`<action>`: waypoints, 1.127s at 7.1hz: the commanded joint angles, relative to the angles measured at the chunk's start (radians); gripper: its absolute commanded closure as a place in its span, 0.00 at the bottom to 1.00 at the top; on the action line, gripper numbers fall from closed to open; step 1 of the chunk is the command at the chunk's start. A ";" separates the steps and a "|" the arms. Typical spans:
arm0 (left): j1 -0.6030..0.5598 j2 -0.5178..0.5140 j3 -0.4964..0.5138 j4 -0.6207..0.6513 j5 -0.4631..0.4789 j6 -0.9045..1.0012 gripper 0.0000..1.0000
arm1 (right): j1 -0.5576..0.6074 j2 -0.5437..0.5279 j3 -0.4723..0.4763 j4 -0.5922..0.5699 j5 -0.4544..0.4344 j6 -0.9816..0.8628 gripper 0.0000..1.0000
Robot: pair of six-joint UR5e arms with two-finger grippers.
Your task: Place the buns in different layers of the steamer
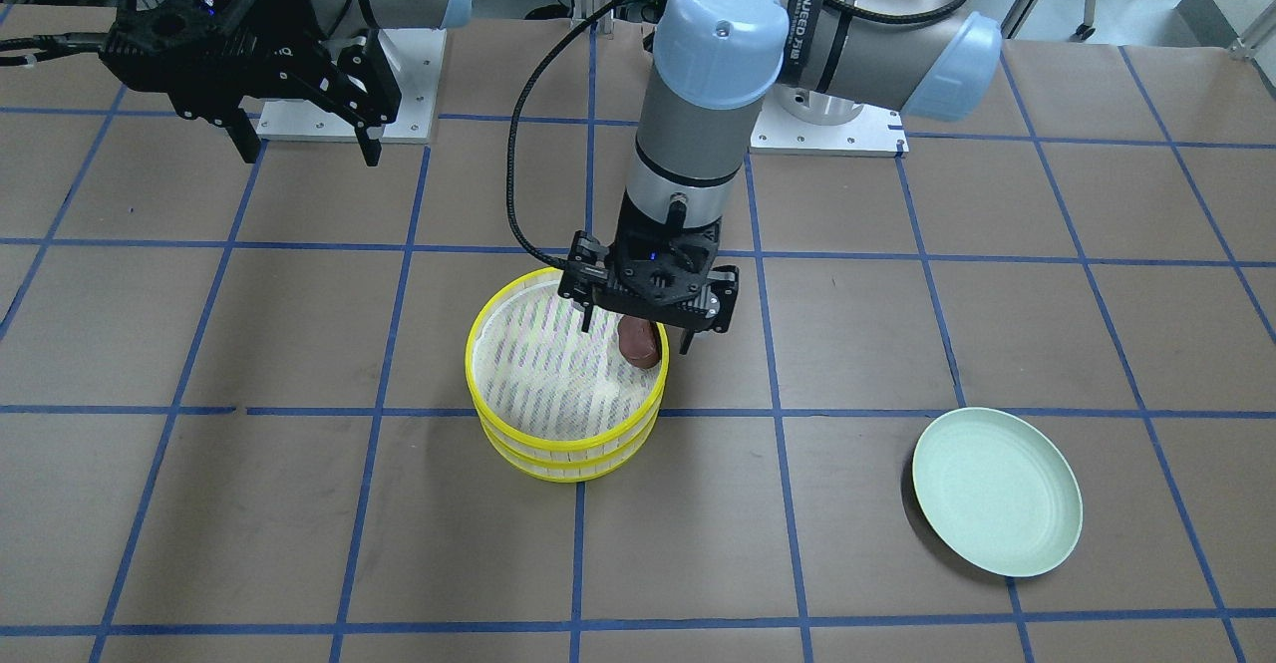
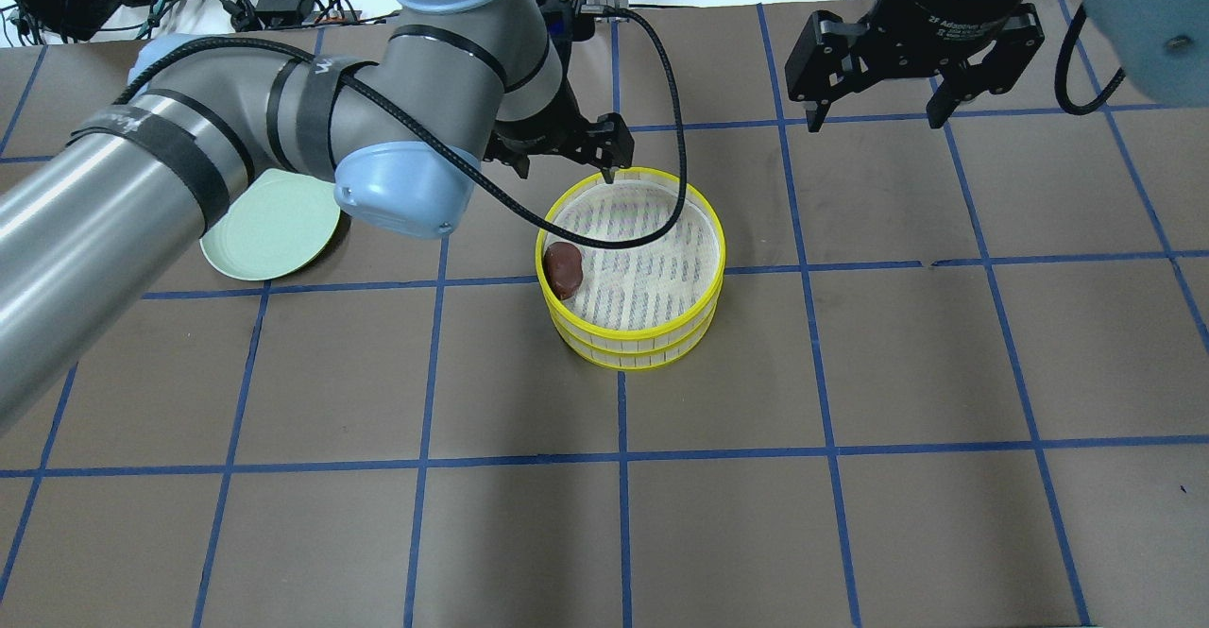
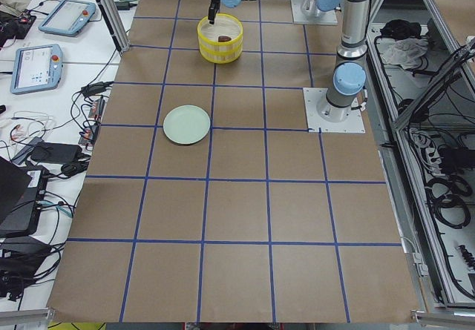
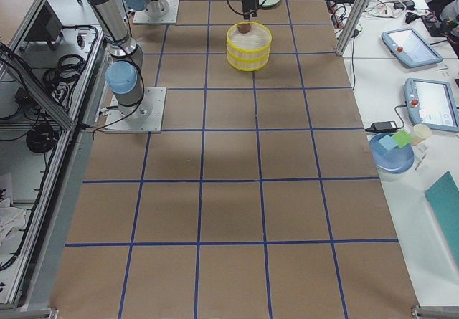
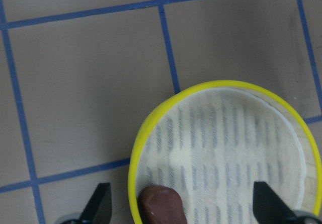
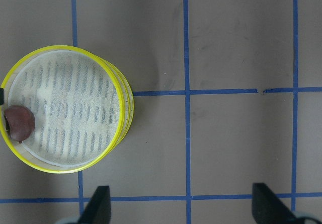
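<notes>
"2F Adaptive" label [image 2: 950,24] near right fingers [image 2: 814,110]

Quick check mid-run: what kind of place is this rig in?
Likely a robotics lab workcell: a table marked with a blue tape grid, teach pendants on the side bench, and loose cables beside them.

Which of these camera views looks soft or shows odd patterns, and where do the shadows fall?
Left wrist view: the brown bun at the bottom edge looks slightly soft, being very close to the lens. Exterior front-facing view: the top steamer layer shows purple-green moiré stripes on its mesh, and the green plate casts a dark shadow along its left edge. Overhead exterior view: evenly lit and sharp.
</notes>
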 commanded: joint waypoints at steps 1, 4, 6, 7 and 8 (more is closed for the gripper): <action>0.112 0.075 0.081 -0.153 0.051 0.039 0.00 | 0.000 0.000 0.000 0.000 0.000 -0.001 0.00; 0.250 0.197 0.120 -0.396 0.111 0.127 0.00 | 0.000 0.000 0.000 0.001 0.000 0.000 0.00; 0.274 0.247 0.103 -0.471 0.120 0.136 0.00 | 0.000 0.002 0.000 0.001 -0.001 -0.001 0.00; 0.272 0.251 0.088 -0.468 0.117 0.118 0.00 | 0.000 0.002 0.000 0.001 -0.001 -0.001 0.00; 0.271 0.274 0.083 -0.450 0.116 0.113 0.00 | 0.000 0.002 0.000 0.003 -0.001 -0.003 0.00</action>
